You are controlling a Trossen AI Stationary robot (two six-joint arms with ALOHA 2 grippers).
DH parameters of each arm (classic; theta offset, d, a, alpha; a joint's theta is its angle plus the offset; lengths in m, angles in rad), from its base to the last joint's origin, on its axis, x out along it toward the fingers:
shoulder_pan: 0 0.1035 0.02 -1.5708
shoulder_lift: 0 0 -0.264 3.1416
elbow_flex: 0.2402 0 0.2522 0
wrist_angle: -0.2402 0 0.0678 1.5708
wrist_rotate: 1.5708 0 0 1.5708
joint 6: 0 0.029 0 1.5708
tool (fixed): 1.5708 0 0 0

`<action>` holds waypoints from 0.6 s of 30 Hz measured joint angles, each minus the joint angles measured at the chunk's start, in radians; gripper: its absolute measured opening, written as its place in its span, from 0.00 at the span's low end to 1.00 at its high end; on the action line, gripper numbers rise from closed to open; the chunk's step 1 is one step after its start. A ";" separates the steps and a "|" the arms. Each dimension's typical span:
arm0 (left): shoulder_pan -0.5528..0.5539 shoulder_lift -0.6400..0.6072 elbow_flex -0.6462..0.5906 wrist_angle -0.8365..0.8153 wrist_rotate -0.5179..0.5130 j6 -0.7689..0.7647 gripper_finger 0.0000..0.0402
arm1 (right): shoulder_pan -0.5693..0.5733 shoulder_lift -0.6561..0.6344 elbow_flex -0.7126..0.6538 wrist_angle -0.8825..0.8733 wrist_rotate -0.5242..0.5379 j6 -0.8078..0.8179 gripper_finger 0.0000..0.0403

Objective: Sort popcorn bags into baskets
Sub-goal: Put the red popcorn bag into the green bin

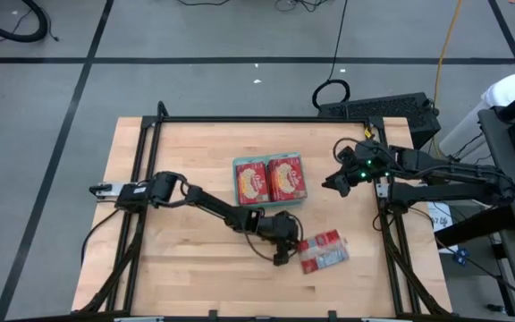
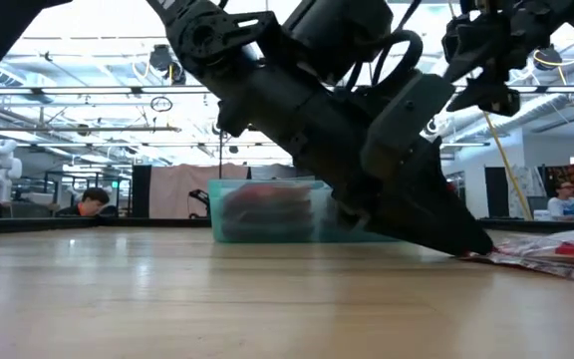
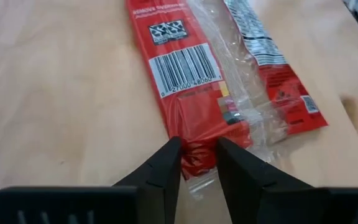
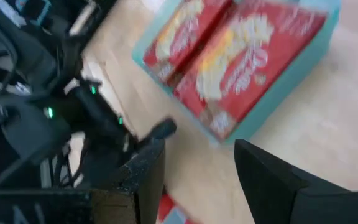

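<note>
A red popcorn bag (image 1: 323, 250) lies flat on the wooden table near its front, barcode side up (image 3: 185, 68). My left gripper (image 3: 199, 165) stands at the bag's left end, shut on it. The teal basket (image 1: 234, 183) sits at the table's middle with two popcorn bags (image 1: 269, 179) lying side by side in it, picture side up. My right gripper (image 1: 338, 183) hovers open above the table, just right of the basket, with nothing between its fingers (image 4: 197, 168). My left gripper pinches the bag's crimped end (image 3: 197, 152), just below the barcode, between its two fingers. The fingers (image 2: 471, 244) slant down from the table's left and point along the bag. The bag lies flat on the table.
A black frame (image 1: 240, 119) runs around the table's edges. Bare wood lies left of and in front of the basket. In the low view the basket (image 2: 267, 211) stands behind my left arm, and people sit in the room beyond.
</note>
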 joint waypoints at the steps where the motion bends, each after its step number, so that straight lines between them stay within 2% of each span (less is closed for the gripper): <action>1: 0.005 -0.006 0.000 -0.008 0.000 -0.026 0.26 | 0.014 0.000 0.000 -0.015 0.000 0.013 0.46; 10: 0.001 -0.089 -0.007 -0.176 -0.032 -0.078 0.26 | 0.161 0.000 -0.003 -0.321 -0.025 0.293 0.46; 15: -0.014 -0.159 -0.006 -0.185 -0.032 -0.079 0.26 | 0.220 -0.002 -0.080 -0.280 -0.197 0.444 0.46; 18: -0.029 -0.164 -0.006 -0.184 -0.032 -0.066 0.26 | 0.257 -0.002 -0.166 -0.151 -0.213 0.533 0.46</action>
